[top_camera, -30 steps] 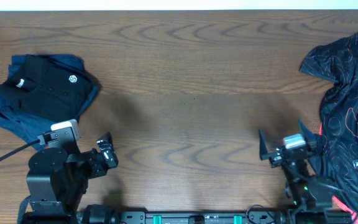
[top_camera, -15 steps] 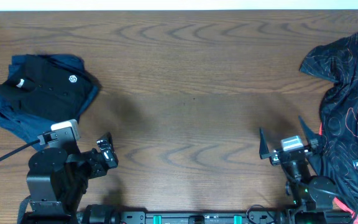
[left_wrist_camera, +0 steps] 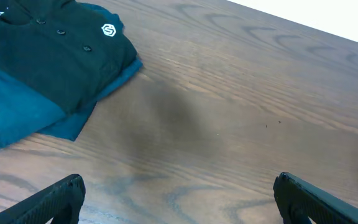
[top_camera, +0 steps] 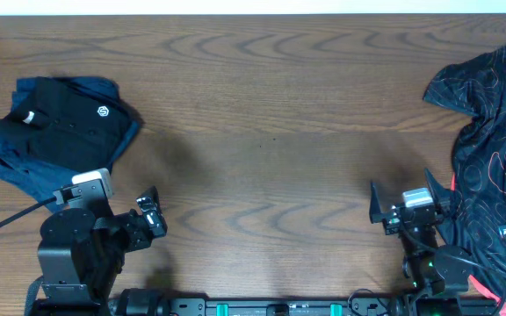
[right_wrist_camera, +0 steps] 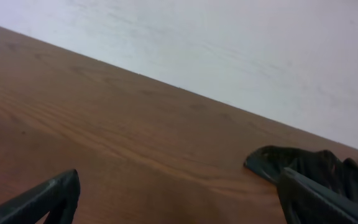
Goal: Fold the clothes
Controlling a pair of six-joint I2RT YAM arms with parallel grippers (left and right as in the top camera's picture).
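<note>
A folded stack lies at the table's left: a black polo shirt (top_camera: 64, 123) with a small white logo on top of a blue garment (top_camera: 20, 171); it also shows in the left wrist view (left_wrist_camera: 48, 62). A crumpled black garment with red line pattern (top_camera: 490, 132) lies unfolded at the right edge; its tip shows in the right wrist view (right_wrist_camera: 303, 165). My left gripper (top_camera: 148, 211) is open and empty near the front left, right of the stack. My right gripper (top_camera: 404, 195) is open and empty, just left of the crumpled garment.
The wooden table (top_camera: 271, 132) runs between the two piles. The arm bases (top_camera: 68, 254) stand at the front edge. A pale wall (right_wrist_camera: 229, 43) lies beyond the table's far edge.
The right gripper has shifted slightly, a little to the right. The left arm and both clothes piles have not moved.
</note>
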